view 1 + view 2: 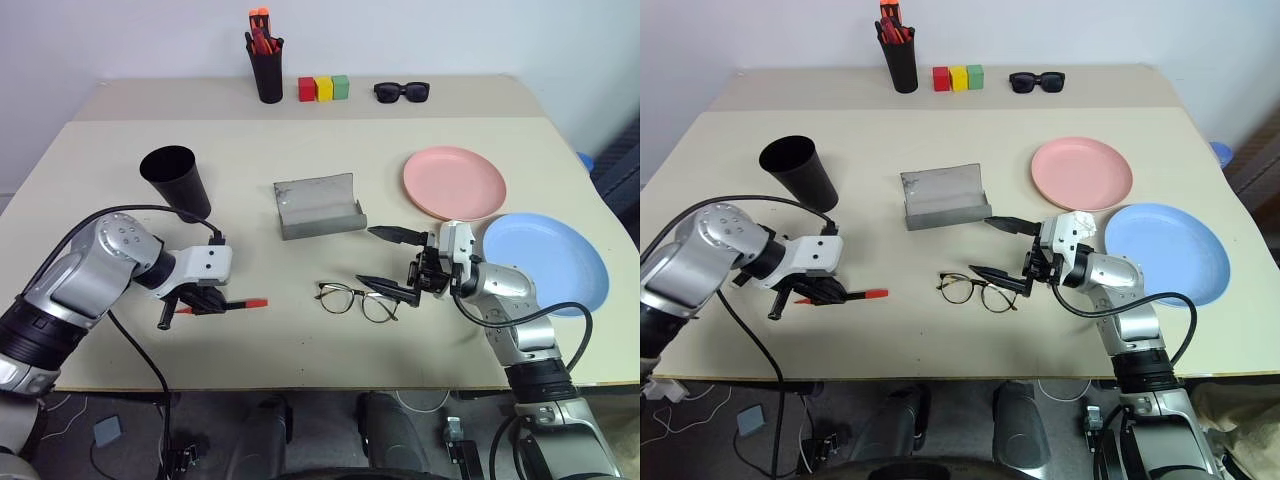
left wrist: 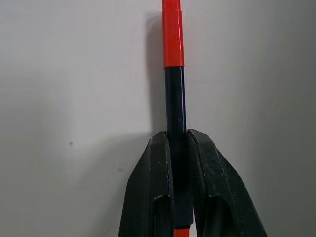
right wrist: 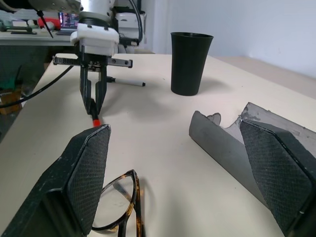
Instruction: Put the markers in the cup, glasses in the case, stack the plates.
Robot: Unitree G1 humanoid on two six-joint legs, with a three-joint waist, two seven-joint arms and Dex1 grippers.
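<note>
Nearest, the left end effector [image 1: 200, 303] clamps the red marker [image 1: 243, 302] low over the bench [image 1: 300, 350], probably for the cup [image 1: 178, 180]; the right end effector [image 1: 392, 260] gapes beside the glasses [image 1: 357, 299], case [image 1: 318, 206] open beyond

A lab: test table [image 1: 300, 350] against a bare wall, cluttered benches [image 3: 29, 34] behind.

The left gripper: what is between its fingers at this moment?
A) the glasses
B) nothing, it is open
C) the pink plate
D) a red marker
D: in the left wrist view the left gripper has its two black fingers pressed onto the dark barrel of the red marker, while the glasses lie apart on the table, near the right gripper.
</note>
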